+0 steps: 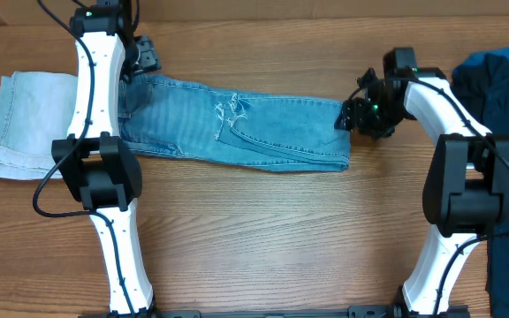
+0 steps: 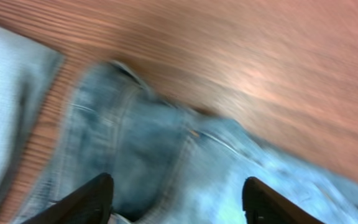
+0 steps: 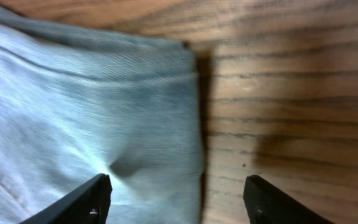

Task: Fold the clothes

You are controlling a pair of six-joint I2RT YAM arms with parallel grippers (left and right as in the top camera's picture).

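Observation:
The light-blue jeans (image 1: 237, 131) lie folded lengthwise across the table, left to right. My left gripper (image 1: 140, 57) is open above their left end; in the left wrist view its fingers (image 2: 176, 202) straddle the blurred denim (image 2: 148, 155). My right gripper (image 1: 359, 113) is open at the jeans' right end; in the right wrist view its fingers (image 3: 176, 199) straddle the folded edge of the denim (image 3: 104, 118), one finger over cloth, one over bare wood.
A folded paler denim garment (image 1: 29, 124) lies at the far left, just short of the jeans' end. A dark navy garment (image 1: 502, 79) lies at the right edge, behind and under the right arm. Wooden table (image 1: 281, 238) shows in front.

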